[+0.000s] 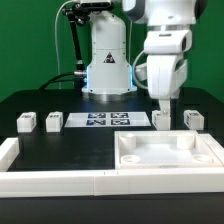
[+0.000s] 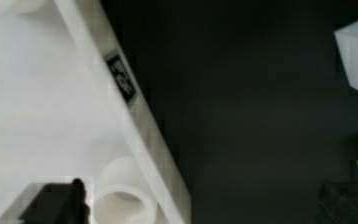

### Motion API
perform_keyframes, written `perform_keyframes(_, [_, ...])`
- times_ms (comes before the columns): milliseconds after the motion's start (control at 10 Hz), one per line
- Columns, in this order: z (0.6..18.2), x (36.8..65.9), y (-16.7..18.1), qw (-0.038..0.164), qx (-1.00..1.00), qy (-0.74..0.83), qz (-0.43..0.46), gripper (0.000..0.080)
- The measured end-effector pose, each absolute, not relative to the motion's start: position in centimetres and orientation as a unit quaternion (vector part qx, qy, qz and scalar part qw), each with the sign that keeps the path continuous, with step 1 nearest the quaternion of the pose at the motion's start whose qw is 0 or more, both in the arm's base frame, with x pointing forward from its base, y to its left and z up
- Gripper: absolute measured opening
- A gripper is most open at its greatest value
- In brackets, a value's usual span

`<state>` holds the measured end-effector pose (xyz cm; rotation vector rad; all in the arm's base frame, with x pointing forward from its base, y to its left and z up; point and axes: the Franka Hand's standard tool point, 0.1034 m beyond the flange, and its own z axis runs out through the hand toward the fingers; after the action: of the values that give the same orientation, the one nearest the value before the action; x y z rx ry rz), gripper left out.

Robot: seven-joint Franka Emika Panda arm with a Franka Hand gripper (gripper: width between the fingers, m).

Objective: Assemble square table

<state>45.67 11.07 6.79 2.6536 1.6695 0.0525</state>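
The square table top [image 1: 166,152], a white tray with a raised rim, lies at the front on the exterior view's right. Two block legs [image 1: 26,122] [image 1: 54,121] stand at the left. Two more legs [image 1: 162,121] [image 1: 194,119] stand just behind the top. My gripper [image 1: 163,106] hangs above the top's far rim, close over the nearer of those two legs. In the wrist view the gripper [image 2: 197,205] is open and empty. One dark finger [image 2: 51,204] is over the top [image 2: 34,110], beside a round socket [image 2: 123,205]. A tag [image 2: 119,75] shows on the rim.
The marker board [image 1: 108,120] lies between the leg pairs, in front of the robot base [image 1: 107,60]. White border rails run along the front [image 1: 60,182] and the left [image 1: 8,150]. A white block [image 2: 357,60] shows at the wrist view's edge.
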Motion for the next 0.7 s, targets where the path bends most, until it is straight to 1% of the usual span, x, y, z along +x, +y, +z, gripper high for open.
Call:
perform_keyframes(300, [6.59, 45.66, 10.88, 0.002, 0.852, 0.523, 0.016, 0.0649])
perform_keyframes(400, [6.58, 45.65, 10.89, 0.001, 0.87, 0.493, 0.016, 0.0649])
perform_keyframes(600, [6.57, 45.49, 11.12, -0.004, 0.915, 0.403, 0.018, 0.0649])
perform_keyframes(700, [6.49, 44.72, 11.8, -0.007, 0.949, 0.314, 0.025, 0.0649])
